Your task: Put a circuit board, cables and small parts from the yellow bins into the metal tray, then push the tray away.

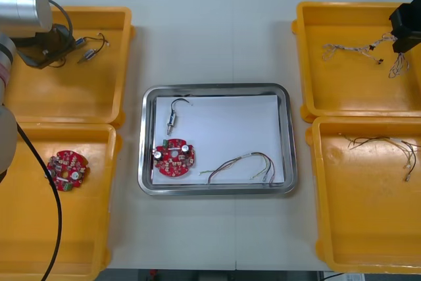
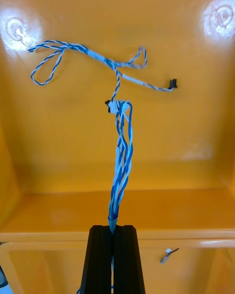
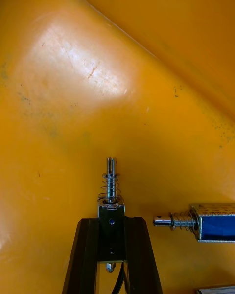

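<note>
The metal tray (image 1: pixel 217 87) already holds a circuit board (image 1: pixel 174 158), a cable (image 1: pixel 240 166) and a small metal part (image 1: pixel 172 120). The left gripper (image 3: pixel 111 220) clamps a second metal part (image 3: pixel 111 186) in the far left bin (image 1: pixel 79 10). The right gripper (image 2: pixel 113 228) pinches a blue and white cable (image 2: pixel 120 167) in the far right bin (image 1: pixel 342 4) (neither is delivered yet). The tray is still to be pushed.

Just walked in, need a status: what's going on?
The left gripper grips a small metal part over the far left yellow bin; the right gripper holds a twisted blue and white cable over the far right yellow bin. The metal tray holds a round red circuit board, a second metal part and a thin cable.
</note>
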Controlling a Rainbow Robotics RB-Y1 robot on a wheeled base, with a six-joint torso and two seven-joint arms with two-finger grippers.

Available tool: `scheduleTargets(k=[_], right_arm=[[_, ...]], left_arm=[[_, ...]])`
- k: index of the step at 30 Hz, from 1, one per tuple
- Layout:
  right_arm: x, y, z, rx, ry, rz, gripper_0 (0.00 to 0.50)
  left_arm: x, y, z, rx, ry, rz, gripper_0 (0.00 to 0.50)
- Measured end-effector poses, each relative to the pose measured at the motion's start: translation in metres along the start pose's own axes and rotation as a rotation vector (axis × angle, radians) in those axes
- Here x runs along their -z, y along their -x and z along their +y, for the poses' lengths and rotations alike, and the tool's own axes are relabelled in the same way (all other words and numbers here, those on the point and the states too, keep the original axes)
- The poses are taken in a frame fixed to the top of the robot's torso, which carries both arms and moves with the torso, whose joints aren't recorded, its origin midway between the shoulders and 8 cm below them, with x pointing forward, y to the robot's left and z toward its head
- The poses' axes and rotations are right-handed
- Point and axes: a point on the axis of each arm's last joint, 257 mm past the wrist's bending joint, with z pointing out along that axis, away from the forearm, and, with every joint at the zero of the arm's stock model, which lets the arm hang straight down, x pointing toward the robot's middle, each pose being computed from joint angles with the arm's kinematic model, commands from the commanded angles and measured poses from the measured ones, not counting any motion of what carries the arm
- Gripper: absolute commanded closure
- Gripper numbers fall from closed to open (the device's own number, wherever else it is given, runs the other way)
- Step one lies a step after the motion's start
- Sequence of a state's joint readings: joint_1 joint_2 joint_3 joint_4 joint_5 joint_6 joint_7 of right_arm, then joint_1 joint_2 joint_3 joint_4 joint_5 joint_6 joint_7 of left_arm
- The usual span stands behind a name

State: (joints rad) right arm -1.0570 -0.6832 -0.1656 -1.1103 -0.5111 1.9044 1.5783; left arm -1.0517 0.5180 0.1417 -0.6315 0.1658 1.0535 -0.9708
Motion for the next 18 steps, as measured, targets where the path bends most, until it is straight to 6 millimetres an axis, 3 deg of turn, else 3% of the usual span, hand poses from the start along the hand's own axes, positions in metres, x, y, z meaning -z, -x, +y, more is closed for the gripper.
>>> scheduleTargets(k=[8,14,18], right_arm=[[0.035,0.014,-0.002,0.081,0.002,-0.137,0.500],[0.049,0.015,-0.016,0.069,-0.002,-0.175,0.500],[0.056,0.015,-0.026,0.061,-0.018,-0.187,0.500]], left_arm=[[0.027,-0.012,0.001,-0.016,0.048,0.090,0.500],[0.060,-0.016,-0.009,-0.030,0.011,0.129,0.500],[0.079,-0.020,-0.004,-0.046,-0.019,0.143,0.500]])
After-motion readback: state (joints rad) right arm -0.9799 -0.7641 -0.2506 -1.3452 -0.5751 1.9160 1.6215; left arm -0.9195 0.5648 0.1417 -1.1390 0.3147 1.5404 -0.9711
